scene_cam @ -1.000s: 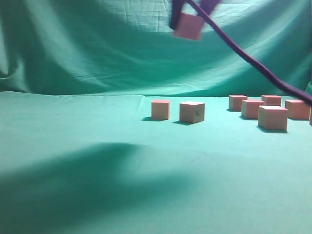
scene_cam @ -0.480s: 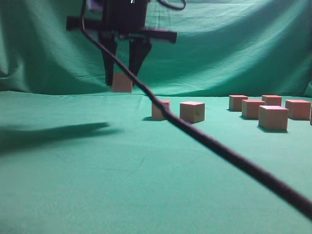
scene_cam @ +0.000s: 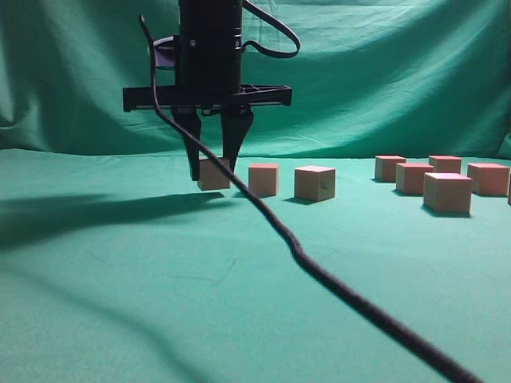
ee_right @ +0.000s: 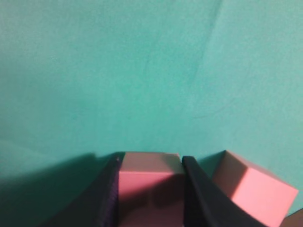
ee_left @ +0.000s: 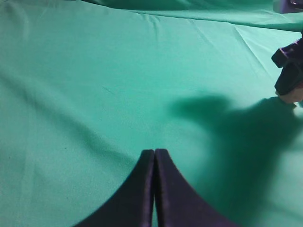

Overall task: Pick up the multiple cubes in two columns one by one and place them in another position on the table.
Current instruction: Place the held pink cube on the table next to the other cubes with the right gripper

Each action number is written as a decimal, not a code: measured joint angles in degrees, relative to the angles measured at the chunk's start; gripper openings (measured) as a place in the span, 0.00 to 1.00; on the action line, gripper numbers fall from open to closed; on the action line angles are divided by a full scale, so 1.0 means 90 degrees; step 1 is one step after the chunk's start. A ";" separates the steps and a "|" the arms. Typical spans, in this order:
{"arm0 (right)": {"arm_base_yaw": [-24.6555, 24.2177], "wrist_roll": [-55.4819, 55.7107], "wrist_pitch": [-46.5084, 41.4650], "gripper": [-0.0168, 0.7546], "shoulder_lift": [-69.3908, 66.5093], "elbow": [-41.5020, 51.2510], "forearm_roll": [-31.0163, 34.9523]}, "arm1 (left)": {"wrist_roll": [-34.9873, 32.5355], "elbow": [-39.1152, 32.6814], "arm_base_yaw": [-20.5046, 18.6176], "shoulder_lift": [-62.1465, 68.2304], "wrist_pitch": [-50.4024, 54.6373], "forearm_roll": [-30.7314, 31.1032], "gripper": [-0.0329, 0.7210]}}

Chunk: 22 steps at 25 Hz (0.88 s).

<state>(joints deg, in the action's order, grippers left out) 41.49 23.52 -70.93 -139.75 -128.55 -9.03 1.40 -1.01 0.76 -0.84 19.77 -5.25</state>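
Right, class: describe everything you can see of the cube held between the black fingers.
The small pinkish-red matte cube looks plain and unmarked, with a lighter top. It sits upright, clamped on two opposite sides by the black fingers of the right hand. It is at the left end of a row, apart from the next pink cube, low at the teal-green cloth table; whether it touches the cloth cannot be told.

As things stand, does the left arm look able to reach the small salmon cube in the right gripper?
Probably not: the right gripper is clamped on both sides of the small salmon cube, and the left gripper sits shut, well off over bare green cloth.
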 joint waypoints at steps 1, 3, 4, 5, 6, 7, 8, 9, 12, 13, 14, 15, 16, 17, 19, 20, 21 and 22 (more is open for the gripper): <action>0.0000 0.0051 0.0000 0.36 -0.0025 -0.0004 -0.0043 | 0.0000 0.0000 0.0000 0.0000 0.0000 0.0000 0.04; 0.0000 0.0093 0.0000 0.36 -0.0062 -0.0014 -0.0089 | 0.0000 0.0000 0.0000 0.0000 0.0000 0.0000 0.04; 0.0000 0.0093 0.0000 0.36 -0.0063 -0.0014 -0.0111 | 0.0000 0.0000 0.0000 0.0000 0.0000 0.0000 0.04; 0.0000 0.0108 0.0000 0.36 -0.0063 -0.0014 -0.0105 | 0.0000 0.0000 0.0000 0.0000 0.0000 0.0000 0.04; 0.0000 0.0108 0.0000 0.36 -0.0063 -0.0014 -0.0105 | 0.0000 0.0000 0.0000 0.0000 0.0000 0.0000 0.04; 0.0000 0.0108 0.0000 0.36 -0.0063 -0.0014 -0.0105 | 0.0000 0.0000 0.0000 0.0000 0.0000 0.0000 0.04; 0.0000 0.0108 0.0000 0.36 -0.0063 -0.0014 -0.0105 | 0.0000 0.0000 0.0000 0.0000 0.0000 0.0000 0.04; 0.0000 0.0108 0.0000 0.36 -0.0072 -0.0014 -0.0105 | 0.0000 0.0000 0.0000 0.0000 0.0000 0.0000 0.04; 0.0000 -0.0027 0.0000 0.36 -0.0072 -0.0014 -0.0105 | 0.0000 0.0000 0.0000 0.0000 0.0000 0.0000 0.04; 0.0000 -0.0051 0.0000 0.36 -0.0072 -0.0014 -0.0105 | 0.0000 0.0000 0.0000 0.0000 0.0000 0.0000 0.04; 0.0000 -0.0074 0.0000 0.36 -0.0072 -0.0014 -0.0105 | 0.0000 0.0000 0.0000 0.0000 0.0000 0.0000 0.04; 0.0000 -0.0074 0.0000 0.36 -0.0072 -0.0014 -0.0105 | 0.0000 0.0000 0.0000 0.0000 0.0000 0.0000 0.04; 0.0000 -0.0102 0.0000 0.42 -0.0072 -0.0014 -0.0105 | 0.0000 0.0000 0.0000 0.0000 0.0000 0.0000 0.04; 0.0000 -0.0153 0.0000 0.45 -0.0072 -0.0014 -0.0105 | 0.0000 0.0000 0.0000 0.0000 0.0000 0.0000 0.04; 0.0000 -0.0180 0.0000 0.43 -0.0072 -0.0014 -0.0105 | 0.0000 0.0000 0.0000 0.0000 0.0000 0.0000 0.04; 0.0000 -0.0183 0.0000 0.43 -0.0072 -0.0014 -0.0105 | 0.0000 0.0000 0.0000 0.0000 0.0000 0.0000 0.04; 0.0000 -0.0183 0.0000 0.43 -0.0072 -0.0014 -0.0105 | 0.0000 0.0000 0.0000 0.0000 0.0000 0.0000 0.04; 0.0000 -0.0196 0.0000 0.43 -0.0072 -0.0014 -0.0105 | 0.0000 0.0000 0.0000 0.0000 0.0000 0.0000 0.04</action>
<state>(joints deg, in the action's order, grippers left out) 41.49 21.75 -70.93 -140.40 -128.68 -9.97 1.40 -1.01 0.76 -0.84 19.77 -5.25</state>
